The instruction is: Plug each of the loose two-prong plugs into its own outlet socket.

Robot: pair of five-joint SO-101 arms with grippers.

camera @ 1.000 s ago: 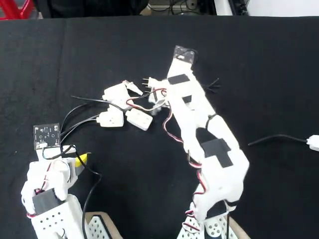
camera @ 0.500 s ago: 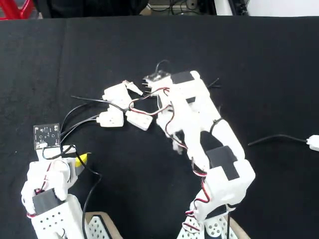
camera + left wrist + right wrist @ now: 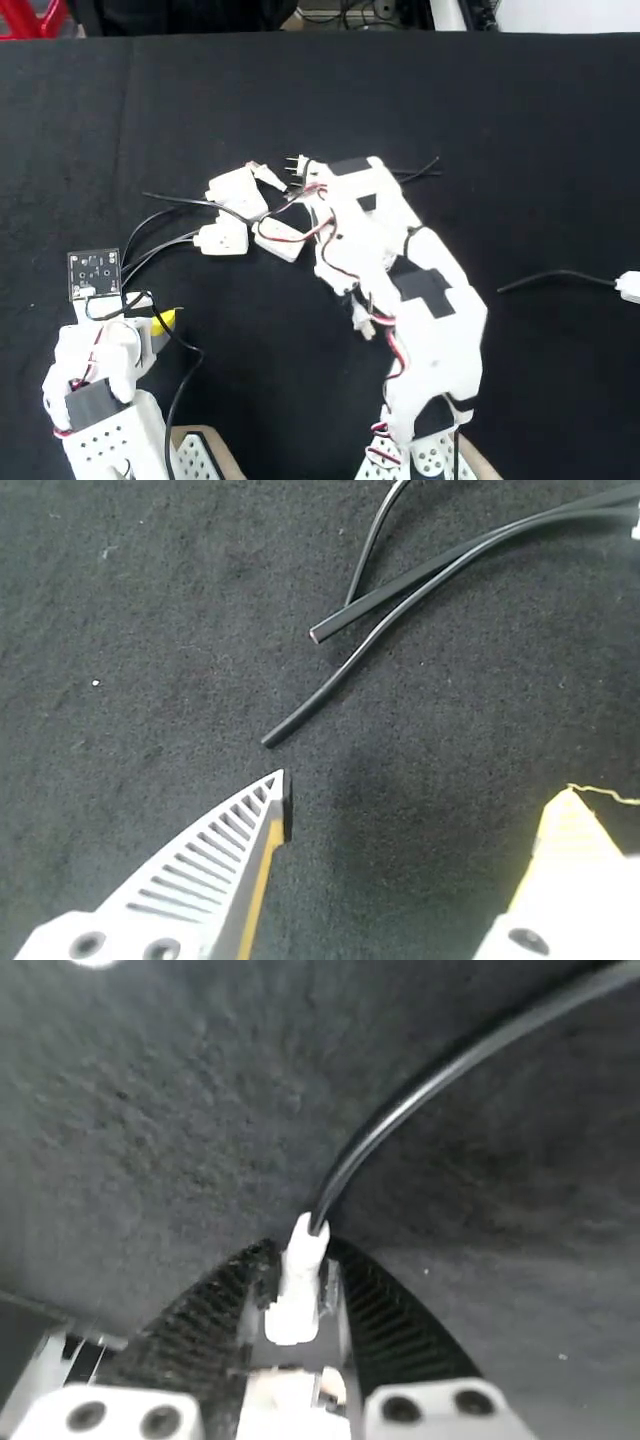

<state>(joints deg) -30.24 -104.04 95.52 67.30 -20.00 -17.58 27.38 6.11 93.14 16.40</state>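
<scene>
**Desk:** What is held?

**Field:** A white two-prong plug (image 3: pixel 295 1300) is clamped in the right gripper (image 3: pixel 300 1250), its cord (image 3: pixel 450 1070) trailing. The left gripper (image 3: pixel 422 785) is held agape over the cloth (image 3: pixel 150 630), with nothing in it.

**Desk:** What has changed?

**Field:** The right wrist has been rolled and folded lower, and the prongs (image 3: pixel 296 163) are kept well away from the nearest outlet socket (image 3: pixel 237 188). Insertion is judged neither close nor done.

**Desk:** And the sockets?

**Field:** No plug is seen seated there, nor in the second socket (image 3: pixel 222 239) or third socket (image 3: pixel 280 238). A spare plug (image 3: pixel 628 286) is left well apart.
</scene>
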